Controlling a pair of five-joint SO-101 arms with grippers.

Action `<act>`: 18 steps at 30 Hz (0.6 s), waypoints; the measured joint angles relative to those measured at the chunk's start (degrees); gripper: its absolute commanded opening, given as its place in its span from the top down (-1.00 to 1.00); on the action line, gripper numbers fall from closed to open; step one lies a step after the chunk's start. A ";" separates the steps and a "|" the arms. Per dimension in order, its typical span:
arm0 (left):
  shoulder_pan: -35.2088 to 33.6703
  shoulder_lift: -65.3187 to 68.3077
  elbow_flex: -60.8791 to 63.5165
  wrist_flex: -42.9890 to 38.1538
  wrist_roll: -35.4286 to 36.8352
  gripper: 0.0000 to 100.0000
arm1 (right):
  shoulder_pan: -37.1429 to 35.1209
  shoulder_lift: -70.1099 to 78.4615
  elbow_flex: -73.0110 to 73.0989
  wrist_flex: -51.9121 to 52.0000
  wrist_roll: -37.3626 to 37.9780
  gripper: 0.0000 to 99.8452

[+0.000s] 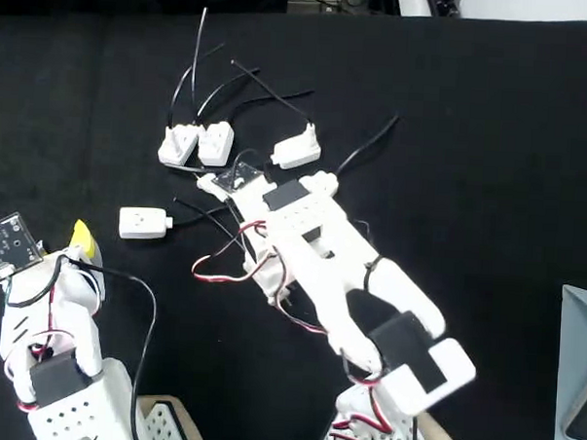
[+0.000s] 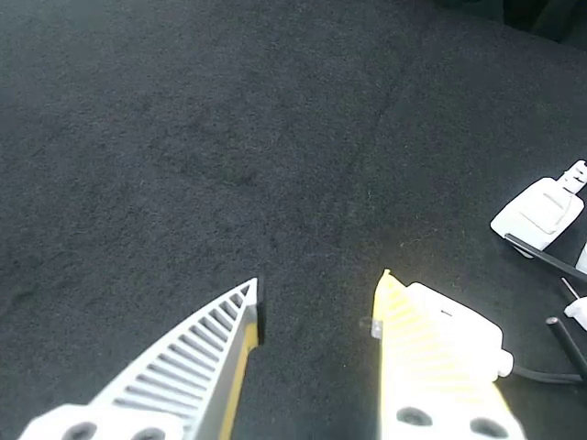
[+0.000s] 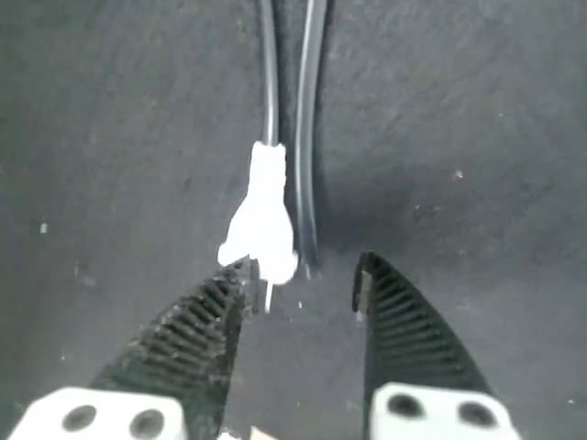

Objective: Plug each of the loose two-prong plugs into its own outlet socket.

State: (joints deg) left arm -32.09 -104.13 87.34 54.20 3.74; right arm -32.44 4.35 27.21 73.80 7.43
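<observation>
Fingers of the right gripper were partly spread above the black cloth, grasping nothing. 1 loose two-prong plug lay at the tip of 1 finger, off-centre, prongs toward the gripper, while a neighbouring black cord ran into the gap instead. A clean pick probably called for shifting sideways until the white body sat centred, then closing on that body alone, clear of cord and prongs. The left gripper, likewise released, hovered over cloth near an outlet socket.
</observation>
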 measured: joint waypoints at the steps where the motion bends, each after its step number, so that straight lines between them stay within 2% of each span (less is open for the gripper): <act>1: 0.00 0.00 0.00 0.00 0.00 0.59 | 0.00 0.62 0.00 -0.44 -0.53 0.64; 18: 0.00 0.00 0.00 0.00 0.00 0.59 | -4.84 5.98 -0.26 -1.05 -8.88 0.65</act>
State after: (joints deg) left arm -32.09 -104.13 87.34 54.20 3.74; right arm -37.27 10.33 26.95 72.75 -1.45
